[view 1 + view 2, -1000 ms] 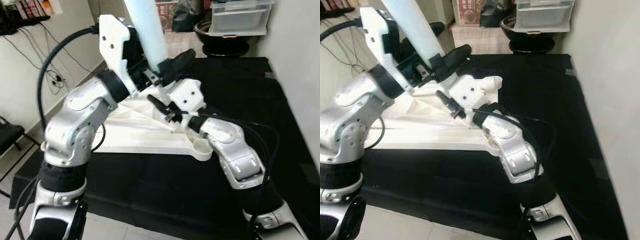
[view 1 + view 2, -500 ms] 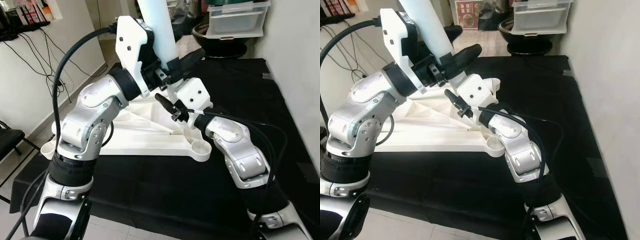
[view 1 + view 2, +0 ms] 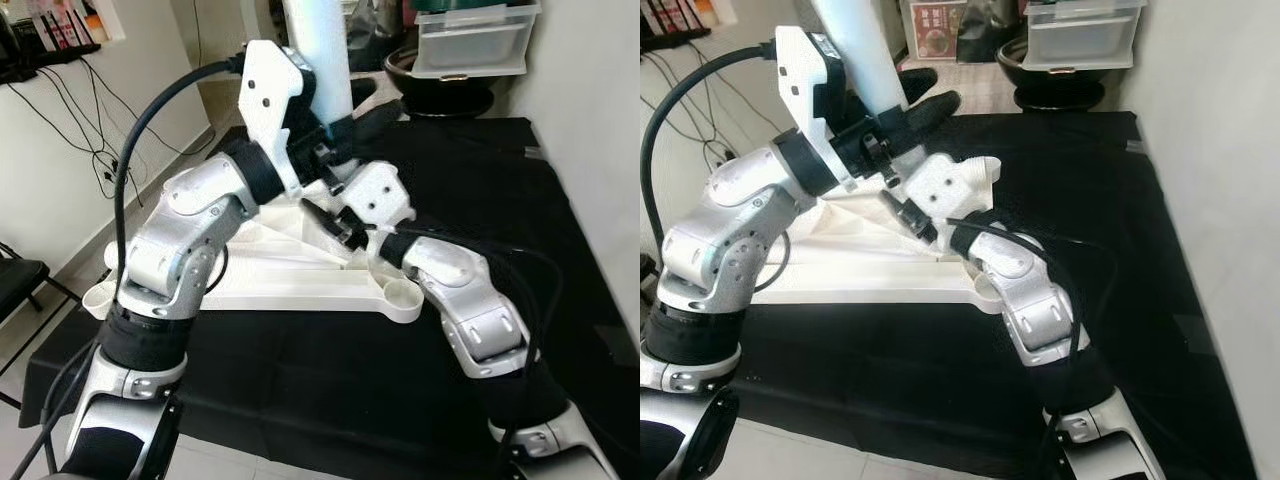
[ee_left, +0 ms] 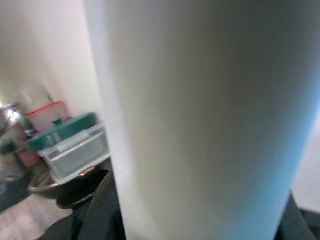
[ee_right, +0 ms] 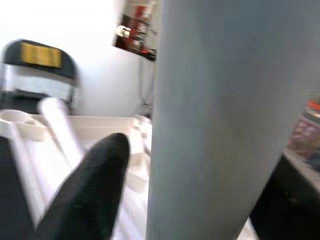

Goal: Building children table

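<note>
While upturned on the black-draped desk (image 3: 470, 170), lies as a white tabletop (image 3: 270, 275) with ribs showing and round leg sockets at its corners: near-right socket (image 3: 405, 293) bare, near-left socket (image 3: 98, 297) bare too. Judged as early to midway in the build, with one leg in hand and no leg yet seen standing on its own. Held nearly upright over the far middle of the tabletop, a thick white table leg (image 3: 318, 55), its top running out of frame. Left hand (image 3: 345, 130) clenched around the leg, one black finger wrapped across its right side. Right hand (image 3: 335, 222) beside the leg's foot, well above the ribbed underside; fingers spread apart with the leg between them, but whether gripping the leg cannot be told, though the right wrist view puts one finger (image 5: 90, 190) just beside the leg. Leg's lower end hidden behind both wrists, so seating in a socket cannot be confirmed. Left to do, by the look of it: press this leg home, fit the others, turn the table over. Beyond the desk, a dark bowl (image 3: 440, 75) and a clear storage box (image 3: 470, 35).
</note>
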Controlling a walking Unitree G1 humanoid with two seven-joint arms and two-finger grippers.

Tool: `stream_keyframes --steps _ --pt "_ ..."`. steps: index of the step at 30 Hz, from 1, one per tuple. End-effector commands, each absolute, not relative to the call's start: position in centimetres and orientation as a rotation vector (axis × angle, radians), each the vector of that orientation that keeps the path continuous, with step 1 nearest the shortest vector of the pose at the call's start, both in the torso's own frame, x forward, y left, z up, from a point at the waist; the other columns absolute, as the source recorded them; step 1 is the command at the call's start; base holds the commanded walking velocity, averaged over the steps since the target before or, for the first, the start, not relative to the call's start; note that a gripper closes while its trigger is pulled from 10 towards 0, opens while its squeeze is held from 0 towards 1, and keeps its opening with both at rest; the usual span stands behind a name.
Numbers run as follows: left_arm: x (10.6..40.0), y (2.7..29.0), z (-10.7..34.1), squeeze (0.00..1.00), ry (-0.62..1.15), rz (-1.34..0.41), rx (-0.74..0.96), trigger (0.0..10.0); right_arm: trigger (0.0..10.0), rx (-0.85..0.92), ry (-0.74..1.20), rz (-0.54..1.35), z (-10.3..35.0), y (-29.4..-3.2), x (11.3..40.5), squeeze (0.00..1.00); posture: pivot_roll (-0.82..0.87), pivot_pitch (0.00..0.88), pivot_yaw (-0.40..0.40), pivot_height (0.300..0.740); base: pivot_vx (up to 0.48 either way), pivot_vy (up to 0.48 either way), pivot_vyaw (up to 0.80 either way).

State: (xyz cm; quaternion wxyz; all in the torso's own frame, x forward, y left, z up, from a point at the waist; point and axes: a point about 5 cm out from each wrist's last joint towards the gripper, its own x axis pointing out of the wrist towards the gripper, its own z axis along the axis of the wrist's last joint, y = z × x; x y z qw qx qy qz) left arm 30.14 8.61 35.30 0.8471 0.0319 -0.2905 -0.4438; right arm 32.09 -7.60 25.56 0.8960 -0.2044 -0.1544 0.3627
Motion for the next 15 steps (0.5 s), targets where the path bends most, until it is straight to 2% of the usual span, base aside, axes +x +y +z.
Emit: stream_keyframes --steps 1,4,6,7,8,10,15 --pt "29.7 9.3 35.6 0.0 -0.62 -0.967 0.065 0.0 10.0 -0.382 -0.296 0.784 25.1 -7.5 32.1 1.0 0.01 0.026 0.089 0.74 0.0 0.0 0.0" --pt "28.9 9.7 34.3 0.0 -0.492 -1.234 -0.059 0.0 10.0 -0.385 -0.25 0.898 24.5 -7.8 32.3 1.0 0.01 0.022 0.084 0.74 0.0 0.0 0.0" --pt "28.9 9.7 34.3 0.0 -0.492 -1.234 -0.059 0.0 10.0 -0.385 -0.25 0.898 24.5 -7.8 32.3 1.0 0.01 0.022 0.084 0.74 0.0 0.0 0.0" --pt "28.7 9.9 33.9 0.0 -0.463 -1.29 -0.089 0.0 10.0 -0.391 -0.231 0.936 24.3 -7.7 32.3 0.96 0.01 0.022 0.084 0.74 0.0 0.0 0.0" --pt "28.6 9.9 33.9 0.0 -0.447 -1.352 -0.131 0.0 10.0 -0.37 -0.212 0.982 24.1 -7.3 32.2 0.0 0.01 0.021 0.082 0.74 0.0 0.0 0.0" --pt "28.5 9.9 34.2 0.0 -0.444 -1.418 -0.19 0.0 10.0 -0.315 -0.197 1.035 24.0 -6.5 31.8 0.0 0.01 0.02 0.08 0.74 0.0 0.0 0.0" --pt "28.6 9.9 34.7 0.0 -0.45 -1.46 -0.256 0.0 10.0 -0.277 -0.195 1.081 23.7 -5.5 31.3 0.0 0.01 0.021 0.079 0.74 0.0 0.0 0.0"
